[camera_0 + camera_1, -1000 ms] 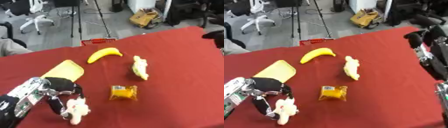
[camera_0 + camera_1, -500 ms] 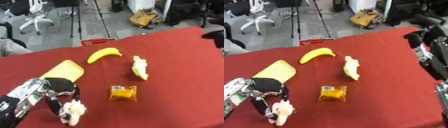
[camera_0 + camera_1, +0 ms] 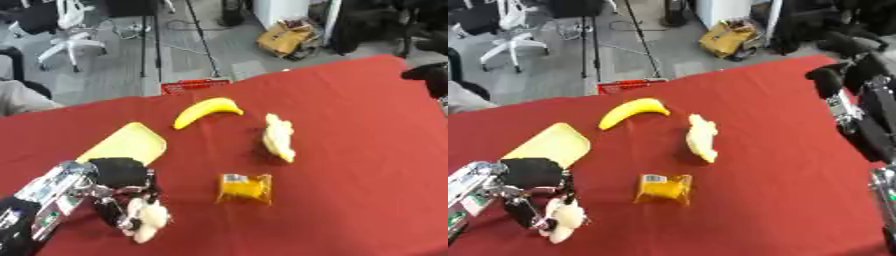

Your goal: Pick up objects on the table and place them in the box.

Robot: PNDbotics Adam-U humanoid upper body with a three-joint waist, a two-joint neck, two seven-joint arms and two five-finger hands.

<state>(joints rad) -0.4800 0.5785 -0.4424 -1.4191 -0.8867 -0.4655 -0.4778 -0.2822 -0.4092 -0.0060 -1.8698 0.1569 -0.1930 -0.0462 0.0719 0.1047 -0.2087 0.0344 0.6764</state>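
Currently the left hand (image 3: 118, 187) sits at the lower left of the red table (image 3: 350, 150), its fingers curled down around a small cream-white object (image 3: 147, 220) that lies just below and to the right of the palm. The object's exact shape cannot be made out. Just beyond the left hand, up and slightly left of it, lies a flat yellow tray-like piece (image 3: 127, 145), close to the wrist. To the right of the left hand, near but apart from it, rests an orange-yellow packet (image 3: 244, 189). Farther right and beyond the packet lies a pale yellow elongated object (image 3: 278, 138), tilted along the table. A banana (image 3: 206, 111) lies well beyond the left hand, toward the far table edge, apart from the tray-like piece.

The right hand (image 3: 846, 80) shows at the right edge, raised near the far right corner of the table, well apart from every object; whether its fingers are spread or closed cannot be told
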